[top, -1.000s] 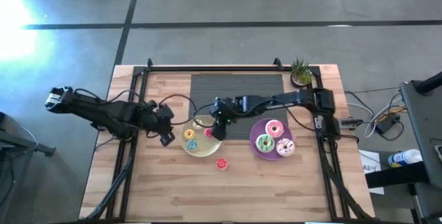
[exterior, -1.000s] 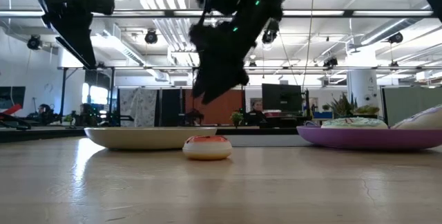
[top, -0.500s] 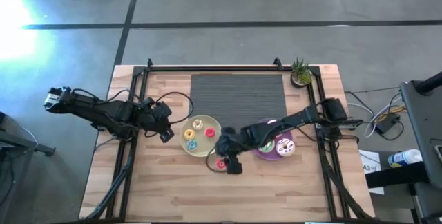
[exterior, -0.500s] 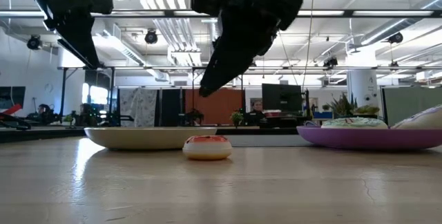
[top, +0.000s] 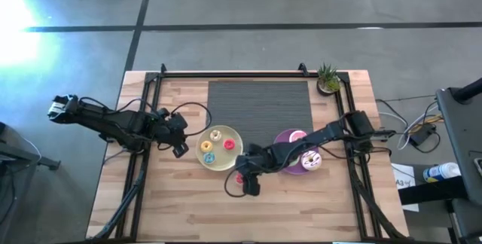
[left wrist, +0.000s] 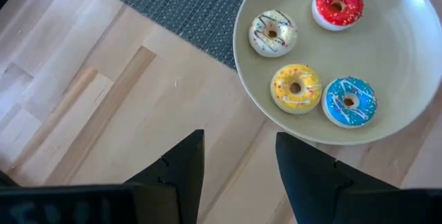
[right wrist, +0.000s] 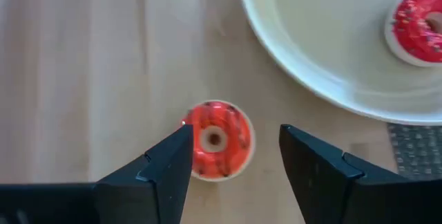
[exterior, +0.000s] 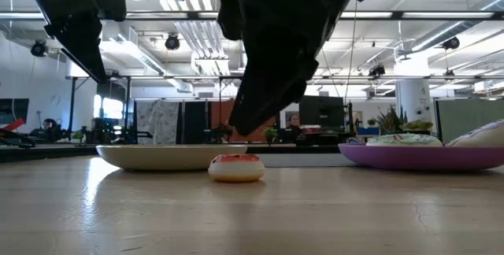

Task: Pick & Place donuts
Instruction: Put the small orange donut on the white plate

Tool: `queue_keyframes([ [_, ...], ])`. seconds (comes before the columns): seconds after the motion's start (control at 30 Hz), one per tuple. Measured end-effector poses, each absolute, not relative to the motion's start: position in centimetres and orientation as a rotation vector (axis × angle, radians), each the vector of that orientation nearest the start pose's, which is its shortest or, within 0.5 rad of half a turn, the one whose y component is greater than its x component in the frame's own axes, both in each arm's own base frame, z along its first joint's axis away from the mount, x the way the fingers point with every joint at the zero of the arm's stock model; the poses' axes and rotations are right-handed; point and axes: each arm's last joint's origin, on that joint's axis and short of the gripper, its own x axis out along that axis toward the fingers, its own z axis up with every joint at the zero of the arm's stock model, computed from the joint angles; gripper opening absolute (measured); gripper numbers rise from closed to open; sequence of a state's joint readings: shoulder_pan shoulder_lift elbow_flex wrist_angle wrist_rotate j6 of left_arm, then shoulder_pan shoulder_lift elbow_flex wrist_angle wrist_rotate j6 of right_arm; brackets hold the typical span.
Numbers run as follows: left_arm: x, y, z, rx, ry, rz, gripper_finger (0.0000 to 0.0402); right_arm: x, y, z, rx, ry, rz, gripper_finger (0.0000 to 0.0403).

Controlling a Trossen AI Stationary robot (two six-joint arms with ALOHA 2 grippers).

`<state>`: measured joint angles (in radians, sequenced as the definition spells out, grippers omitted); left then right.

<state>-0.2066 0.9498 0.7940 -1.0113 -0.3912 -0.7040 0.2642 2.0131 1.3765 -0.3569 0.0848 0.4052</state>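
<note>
A red-iced donut (top: 240, 177) lies flat on the wooden table, near of the pale-yellow plate (top: 219, 161). My right gripper (right wrist: 236, 133) hangs open above it, one finger on either side, touching nothing; the low view shows air between it and the donut (exterior: 236, 167). The yellow plate carries a whitish donut (left wrist: 272, 33), a red one (left wrist: 338, 5), a yellow one (left wrist: 295, 88) and a teal one (left wrist: 349, 101). My left gripper (left wrist: 238, 148) waits open over bare table, left of that plate. The purple plate (top: 283, 137) holds more donuts, partly hidden under my right arm.
A dark ribbed mat (top: 260, 105) covers the far middle of the table. A small potted plant (top: 327, 80) stands at the far right corner. Black frame rails run along the left and right sides. Bare wood stretches along the near edge (top: 248, 221).
My right gripper has swung from above the yellow plate toward the table's near edge and now hangs over the red donut on the table, a little lower than half a second ago. The donut has stayed where it was.
</note>
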Motion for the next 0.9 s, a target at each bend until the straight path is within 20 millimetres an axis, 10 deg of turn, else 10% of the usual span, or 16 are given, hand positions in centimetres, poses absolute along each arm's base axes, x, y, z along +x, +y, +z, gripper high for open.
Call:
queue_keyframes([
  [0.53, 15.2, -2.1, 25.4, -0.275, 0.994, 0.521, 0.0153, 41.4, 11.0, 13.0, 0.318, 1.048, -0.075, 0.0194],
  [0.9, 14.8, -2.0, 25.1, -0.256, 1.018, 0.521, 0.0153, 42.0, 10.1, 15.8, 0.514, 1.027, -0.044, 0.0019],
])
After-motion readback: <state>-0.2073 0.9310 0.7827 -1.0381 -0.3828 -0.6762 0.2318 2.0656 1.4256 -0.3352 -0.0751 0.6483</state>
